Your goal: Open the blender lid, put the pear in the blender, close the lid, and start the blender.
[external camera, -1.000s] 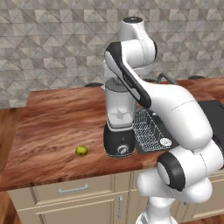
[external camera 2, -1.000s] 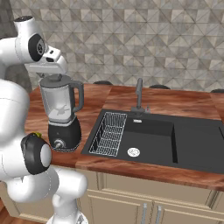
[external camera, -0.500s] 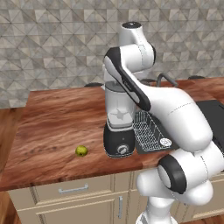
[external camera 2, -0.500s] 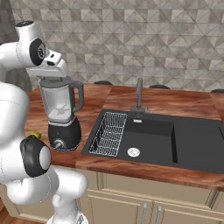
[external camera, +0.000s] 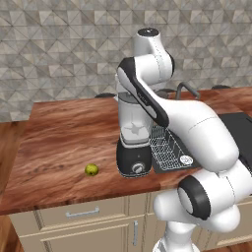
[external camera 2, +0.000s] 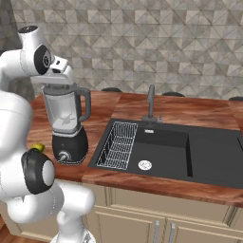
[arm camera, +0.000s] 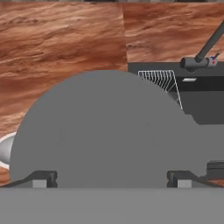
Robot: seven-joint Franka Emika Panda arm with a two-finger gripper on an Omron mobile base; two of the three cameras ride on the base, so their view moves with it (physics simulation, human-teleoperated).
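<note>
I have the gripper point(arm camera: 111, 179) hanging just above the blender lid point(arm camera: 105, 131), its fingertips point(arm camera: 43, 178) spread as wide as they go, one at each side of the grey disc, nothing caught between them; through the hand camera the lid covers most of the lower field, with wood-grain counter point(arm camera: 61, 43) beyond it from nine o'clock round to twelve; a wire rack point(arm camera: 162, 81) and a dark sink point(arm camera: 205, 100) lie at about two o'clock, with the faucet point(arm camera: 205, 52) above them.

From my left base camera the blender point(external camera: 134, 147) stands on the counter point(external camera: 59, 142) just beside the sink's rack point(external camera: 167, 152), its black base with the silver knob point(external camera: 137, 168) facing me; the arm crosses in front of the jar, so I cannot make out the lid there; the pear point(external camera: 91, 170) sits on the wood at nine o'clock from the blender base, near it and apart from it.

From my right base camera the blender point(external camera 2: 69, 126) has its handle at three o'clock, toward the sink point(external camera 2: 190, 147); the hand sits over the jar top; a sliver of the pear point(external camera 2: 37, 147) shows at nine o'clock of the base, beside my arm.
</note>
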